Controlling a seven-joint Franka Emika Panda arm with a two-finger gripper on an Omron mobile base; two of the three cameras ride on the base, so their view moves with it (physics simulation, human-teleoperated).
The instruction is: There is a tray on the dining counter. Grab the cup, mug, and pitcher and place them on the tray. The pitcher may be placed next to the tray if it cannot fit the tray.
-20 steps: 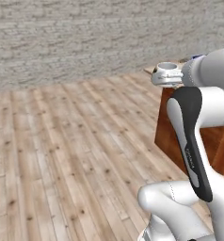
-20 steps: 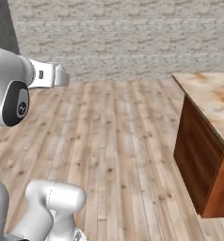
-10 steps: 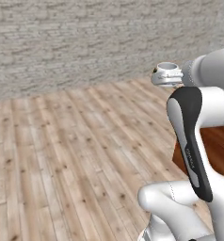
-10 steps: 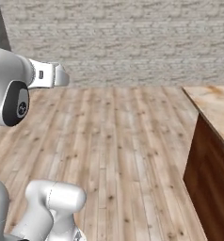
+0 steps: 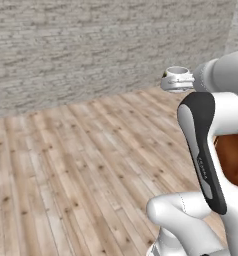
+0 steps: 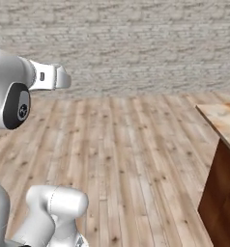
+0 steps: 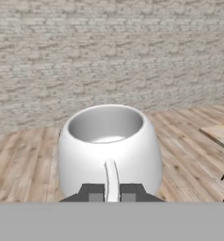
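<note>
gripper (image 7: 112, 193) still clamps the mug (image 7: 109, 150) handle; dining counter (image 6: 223, 125) has slid rightward.

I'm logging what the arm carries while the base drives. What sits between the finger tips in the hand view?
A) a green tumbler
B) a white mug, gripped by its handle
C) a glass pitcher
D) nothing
B: the gripper is closed on the thin handle of the white mug.

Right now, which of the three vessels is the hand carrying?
The mug: squat, white and empty, with the hand shut on its thin handle. It is neither a green tumbler nor a tall glass pitcher.
</note>
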